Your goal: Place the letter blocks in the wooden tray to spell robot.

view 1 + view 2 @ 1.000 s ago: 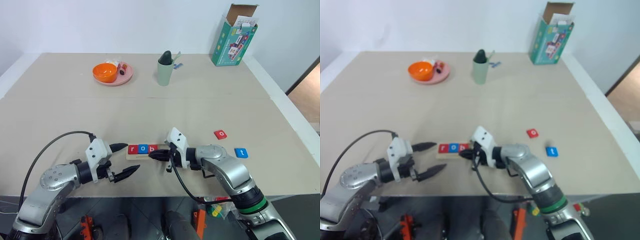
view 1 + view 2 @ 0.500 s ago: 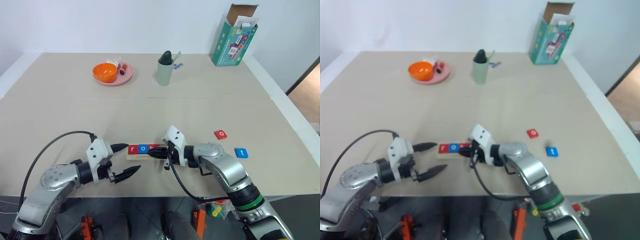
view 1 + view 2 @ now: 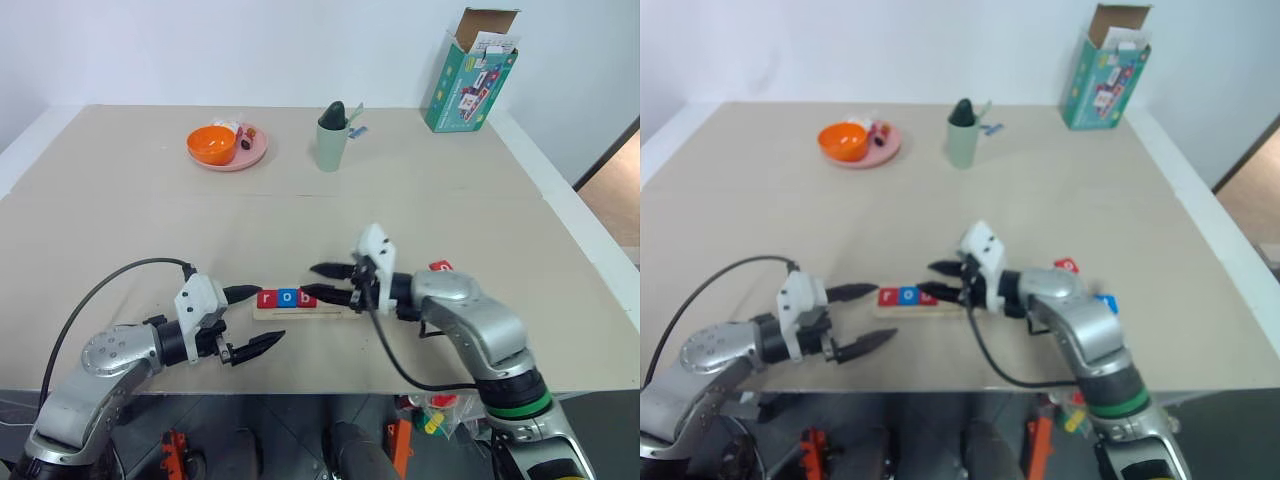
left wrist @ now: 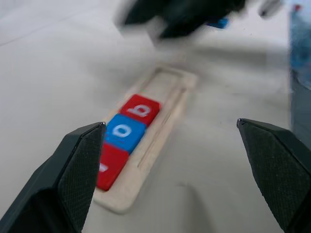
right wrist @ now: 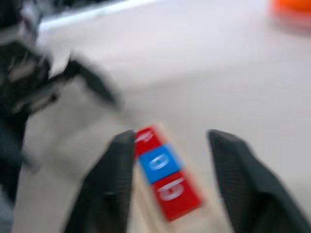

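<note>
Wooden tray holds r, o, b (both end effectors parted, empty); right arm hides its far end

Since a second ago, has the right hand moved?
Yes. The right hand has lifted off the wooden tray and opened, leaving the red b block in it.

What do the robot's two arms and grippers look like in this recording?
Both arms are silver-grey metal with rounded joint housings. Each ends in a white boxy wrist block and two black, tapered, pointed fingers: the left gripper, the right gripper. A black cable loops from each arm to its wrist. The right forearm carries a green ring with black bands.
</note>
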Available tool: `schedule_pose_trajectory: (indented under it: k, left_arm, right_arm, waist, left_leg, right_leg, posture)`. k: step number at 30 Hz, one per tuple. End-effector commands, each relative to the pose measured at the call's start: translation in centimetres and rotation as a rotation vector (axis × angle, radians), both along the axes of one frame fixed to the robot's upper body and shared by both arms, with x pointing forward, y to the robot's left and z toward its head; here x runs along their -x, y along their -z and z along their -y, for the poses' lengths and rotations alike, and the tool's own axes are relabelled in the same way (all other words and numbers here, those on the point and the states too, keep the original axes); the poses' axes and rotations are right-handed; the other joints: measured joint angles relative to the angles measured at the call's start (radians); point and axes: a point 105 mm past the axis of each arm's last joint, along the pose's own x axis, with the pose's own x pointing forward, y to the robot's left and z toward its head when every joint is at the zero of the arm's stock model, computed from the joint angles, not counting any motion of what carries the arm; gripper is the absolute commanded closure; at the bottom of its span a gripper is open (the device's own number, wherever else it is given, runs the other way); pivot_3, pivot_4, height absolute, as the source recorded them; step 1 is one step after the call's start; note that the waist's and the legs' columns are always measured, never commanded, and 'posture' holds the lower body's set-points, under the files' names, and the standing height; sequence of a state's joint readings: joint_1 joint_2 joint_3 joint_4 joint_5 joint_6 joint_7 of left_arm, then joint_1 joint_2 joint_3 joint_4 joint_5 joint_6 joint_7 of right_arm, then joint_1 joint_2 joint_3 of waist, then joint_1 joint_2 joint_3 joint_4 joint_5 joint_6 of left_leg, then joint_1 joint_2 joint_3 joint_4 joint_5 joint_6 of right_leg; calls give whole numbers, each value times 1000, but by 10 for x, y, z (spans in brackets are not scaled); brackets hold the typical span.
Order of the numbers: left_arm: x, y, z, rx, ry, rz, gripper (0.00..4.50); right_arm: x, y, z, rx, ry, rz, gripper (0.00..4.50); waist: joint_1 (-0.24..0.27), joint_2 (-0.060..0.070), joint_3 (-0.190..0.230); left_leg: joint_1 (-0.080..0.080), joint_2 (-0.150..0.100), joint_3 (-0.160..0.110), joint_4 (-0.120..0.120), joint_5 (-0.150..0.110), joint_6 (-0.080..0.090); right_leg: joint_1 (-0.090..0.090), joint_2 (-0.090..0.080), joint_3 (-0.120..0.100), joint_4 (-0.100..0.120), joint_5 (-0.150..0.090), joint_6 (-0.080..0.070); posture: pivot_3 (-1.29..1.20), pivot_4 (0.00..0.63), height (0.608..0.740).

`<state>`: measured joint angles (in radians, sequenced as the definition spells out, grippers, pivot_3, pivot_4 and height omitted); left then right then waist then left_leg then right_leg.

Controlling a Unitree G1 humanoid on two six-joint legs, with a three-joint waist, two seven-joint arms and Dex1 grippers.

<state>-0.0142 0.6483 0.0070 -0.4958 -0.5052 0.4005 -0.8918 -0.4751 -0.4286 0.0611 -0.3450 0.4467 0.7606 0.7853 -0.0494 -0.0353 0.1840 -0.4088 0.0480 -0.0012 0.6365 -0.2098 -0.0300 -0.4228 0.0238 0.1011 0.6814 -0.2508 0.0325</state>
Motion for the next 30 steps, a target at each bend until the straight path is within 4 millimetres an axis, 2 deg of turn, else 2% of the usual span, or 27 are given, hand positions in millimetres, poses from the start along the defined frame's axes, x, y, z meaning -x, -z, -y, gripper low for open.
schedule_pose_trajectory:
  k: [1,3,4,10,17,22,27,28,30]
  left_arm:
    - [11,-9,9,-11,111,30,0]
    - [15,-9,12,-20,173,15,0]
    - [16,-9,12,-26,191,10,0]
    - [12,-11,14,-46,236,23,0]
    - [10,-6,13,-59,244,25,0]
    - [10,-4,13,-62,239,26,0]
    - [11,-4,12,-62,233,25,0]
    - [10,-3,12,-62,232,25,0]
    - [10,-3,11,-63,229,26,0]
  right_arm:
    - [-21,-26,41,-114,261,47,944]
    - [-39,-25,82,-137,513,66,188]
    - [-43,-23,92,-127,583,78,88]
    - [-58,5,133,-28,870,74,88]
    - [-55,43,150,86,959,-17,88]
    - [-49,57,161,119,996,-59,88]
    - [-45,62,161,108,997,-99,88]
    - [-45,62,161,106,994,-101,612]
    - [-44,62,158,104,990,-106,1202]
  waist:
    - [0,0,0]
    - [0,0,0]
    - [0,0,0]
    - [-6,0,0]
    - [-7,0,0]
    - [-7,0,0]
    - [-7,0,0]
    - [-7,0,0]
    - [-7,0,0]
  left_leg:
    - [0,0,0,0,0,0]
    - [0,0,0,0,0,0]
    - [0,0,0,0,0,0]
    - [0,0,2,-1,0,0]
    - [0,0,2,-1,0,0]
    - [0,0,3,-1,0,0]
    - [1,0,3,-1,0,0]
    - [1,0,3,-1,0,0]
    - [1,0,3,-1,0,0]
  right_leg:
    - [0,0,0,0,0,0]
    - [0,0,0,0,0,0]
    - [0,0,0,0,0,0]
    - [-1,0,3,0,0,0]
    - [-1,0,3,0,0,1]
    - [-1,0,4,0,0,1]
    - [-1,0,4,0,0,1]
    - [-1,0,4,0,0,1]
    - [-1,0,4,0,0,1]
  posture:
    - [0,150,740]
    - [0,150,740]
    - [0,150,740]
    - [0,150,740]
    - [0,150,740]
    - [0,150,740]
    - [0,150,740]
    - [0,150,740]
    - [0,150,740]
